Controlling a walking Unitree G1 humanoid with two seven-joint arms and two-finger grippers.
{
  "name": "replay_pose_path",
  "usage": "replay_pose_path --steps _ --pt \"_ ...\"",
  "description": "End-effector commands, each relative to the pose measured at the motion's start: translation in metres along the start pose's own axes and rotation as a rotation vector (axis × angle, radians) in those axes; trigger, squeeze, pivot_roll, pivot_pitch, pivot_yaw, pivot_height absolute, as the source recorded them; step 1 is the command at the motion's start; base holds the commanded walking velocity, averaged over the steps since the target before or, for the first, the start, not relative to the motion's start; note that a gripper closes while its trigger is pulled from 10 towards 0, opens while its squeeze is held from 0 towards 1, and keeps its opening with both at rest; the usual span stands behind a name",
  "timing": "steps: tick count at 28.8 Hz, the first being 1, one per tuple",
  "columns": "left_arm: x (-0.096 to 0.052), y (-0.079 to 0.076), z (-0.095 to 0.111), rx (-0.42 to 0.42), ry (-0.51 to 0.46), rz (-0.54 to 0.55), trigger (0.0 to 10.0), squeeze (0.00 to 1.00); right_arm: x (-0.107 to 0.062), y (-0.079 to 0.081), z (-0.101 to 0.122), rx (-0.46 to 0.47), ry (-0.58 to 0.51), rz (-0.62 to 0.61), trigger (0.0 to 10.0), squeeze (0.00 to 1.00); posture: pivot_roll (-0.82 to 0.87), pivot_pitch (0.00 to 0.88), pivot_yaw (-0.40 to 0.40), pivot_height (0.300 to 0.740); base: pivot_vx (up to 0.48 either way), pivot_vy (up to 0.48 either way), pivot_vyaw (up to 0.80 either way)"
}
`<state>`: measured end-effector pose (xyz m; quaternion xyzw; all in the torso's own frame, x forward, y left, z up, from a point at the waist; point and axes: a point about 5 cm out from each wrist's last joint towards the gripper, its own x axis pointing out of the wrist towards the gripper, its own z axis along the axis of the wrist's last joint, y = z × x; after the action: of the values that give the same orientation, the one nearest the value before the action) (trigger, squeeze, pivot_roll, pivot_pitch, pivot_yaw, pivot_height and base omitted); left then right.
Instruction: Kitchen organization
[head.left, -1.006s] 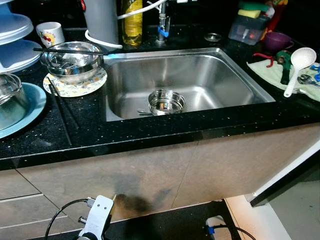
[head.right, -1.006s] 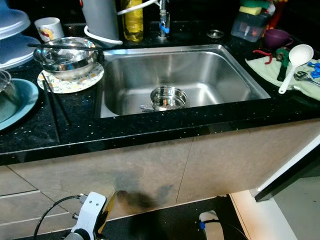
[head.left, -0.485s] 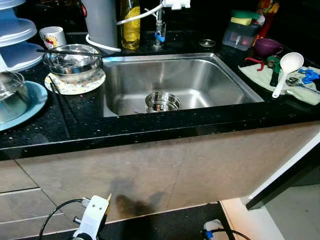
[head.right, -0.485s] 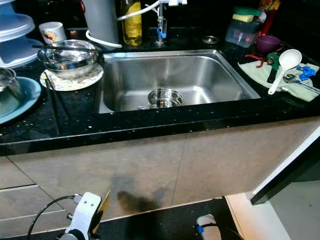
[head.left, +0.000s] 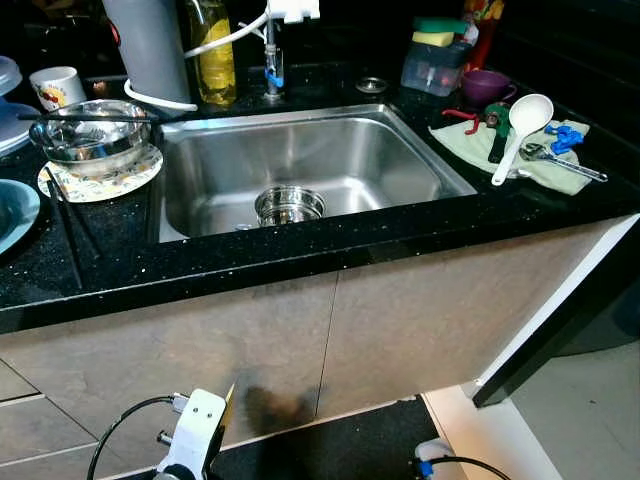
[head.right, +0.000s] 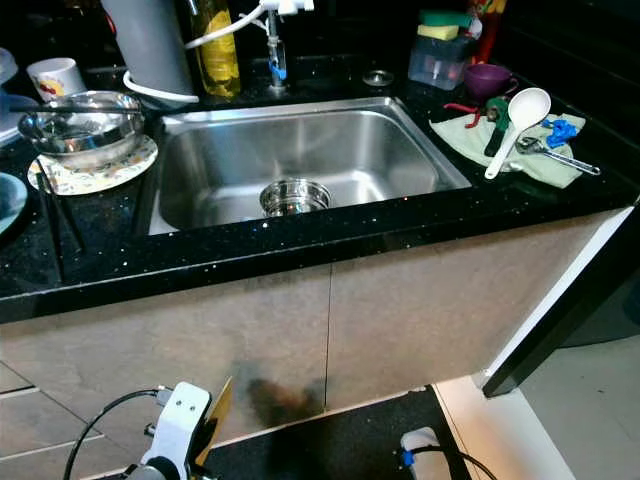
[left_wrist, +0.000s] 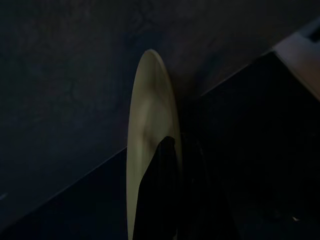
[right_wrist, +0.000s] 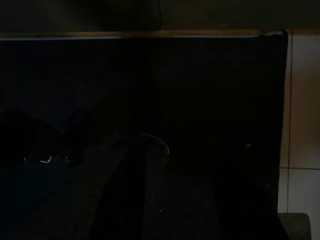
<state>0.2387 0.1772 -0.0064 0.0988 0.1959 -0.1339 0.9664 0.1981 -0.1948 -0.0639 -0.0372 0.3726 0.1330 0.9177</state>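
Left wrist view, dim, shows the left gripper (left_wrist: 172, 200) hanging low by the cabinet front, its 2 fingers clamped on a pale yellow plate (left_wrist: 147, 130) held edge-on. The right gripper (right_wrist: 150, 200) hangs idle in shade; whether its jaws are open or closed cannot be told. Beyond the black counter (head.left: 250, 262) lies the steel sink (head.left: 330, 150) with a small steel pot (head.left: 289, 205) inside. Left sit a steel bowl (head.left: 88, 140) and chopsticks (head.left: 68, 228); far right, a white ladle (head.left: 520, 130) on a green cloth (head.left: 560, 172).
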Motion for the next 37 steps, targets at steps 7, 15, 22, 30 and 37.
replay_pose_path --steps 7,15,22,30,37 --pt "-0.02 -0.019 0.028 0.136 -0.044 -0.338 10.0 0.0 -0.006 0.006 0.02 -0.145 -0.13 0.187 10.0 0.0 -0.05 0.173 -0.031 0.74 0.0 0.0 0.0" --pt "-0.069 -0.03 0.083 0.224 -0.166 -0.686 10.0 0.0 -0.027 0.01 0.052 -0.398 -0.259 0.46 10.0 0.0 -0.05 0.181 -0.033 0.74 0.0 0.0 0.0" --pt "-0.096 -0.006 0.132 0.233 -0.204 -0.783 10.0 0.0 -0.049 0.004 0.086 -0.383 -0.344 0.577 10.0 0.0 -0.05 0.182 -0.038 0.74 0.0 0.0 0.0" --pt "-0.11 0.04 0.197 0.109 -0.354 -0.765 10.0 0.0 -0.074 -0.002 0.146 -0.195 -0.576 0.647 10.0 0.0 -0.04 0.18 -0.041 0.74 0.0 0.0 0.0" --pt "-0.114 0.074 0.249 -0.175 -0.696 -0.683 10.0 0.0 -0.081 -0.016 0.224 0.123 -0.915 0.399 10.0 0.99 -0.04 0.179 -0.034 0.74 0.0 0.0 0.0"
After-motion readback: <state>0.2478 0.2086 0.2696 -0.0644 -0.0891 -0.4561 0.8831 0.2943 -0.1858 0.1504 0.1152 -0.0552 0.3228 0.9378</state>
